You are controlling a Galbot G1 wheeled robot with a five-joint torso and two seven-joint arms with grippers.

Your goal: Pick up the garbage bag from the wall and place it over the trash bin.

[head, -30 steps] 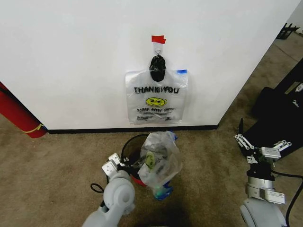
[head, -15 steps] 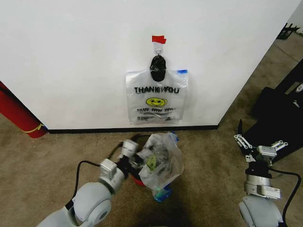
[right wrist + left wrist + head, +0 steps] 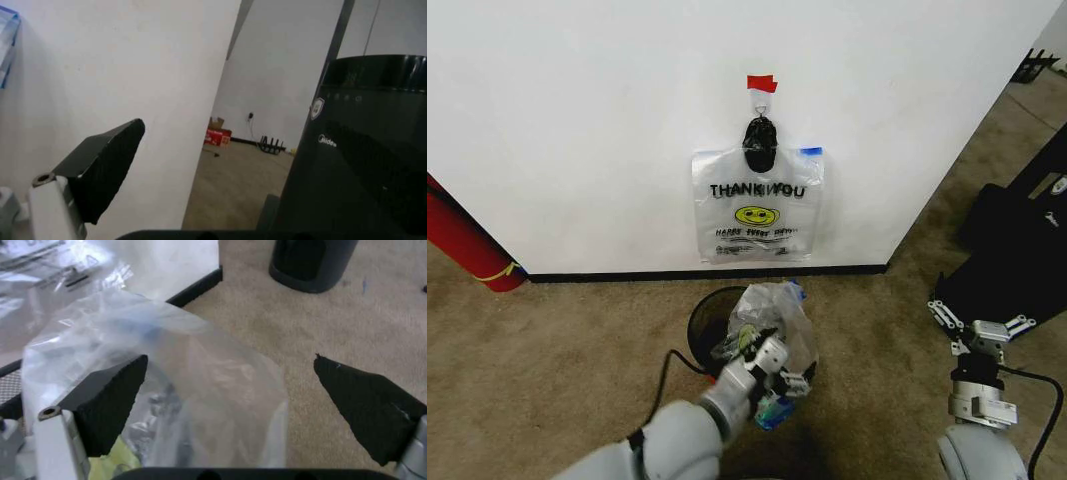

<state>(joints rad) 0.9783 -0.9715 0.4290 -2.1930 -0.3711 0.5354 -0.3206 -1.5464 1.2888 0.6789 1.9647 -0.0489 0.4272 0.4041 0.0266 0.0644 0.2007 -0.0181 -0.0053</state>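
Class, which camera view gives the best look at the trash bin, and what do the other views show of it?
The head view: the trash bin stands on the carpet below the wall, its dark round rim visible beside the crumpled bag. The left wrist view catches a sliver of mesh at the edge. The right wrist view faces the wall and a dark appliance.

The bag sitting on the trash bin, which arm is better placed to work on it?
Probably left. The left claw is open right at the bag on the trash bin; the right claw hangs off to the side.
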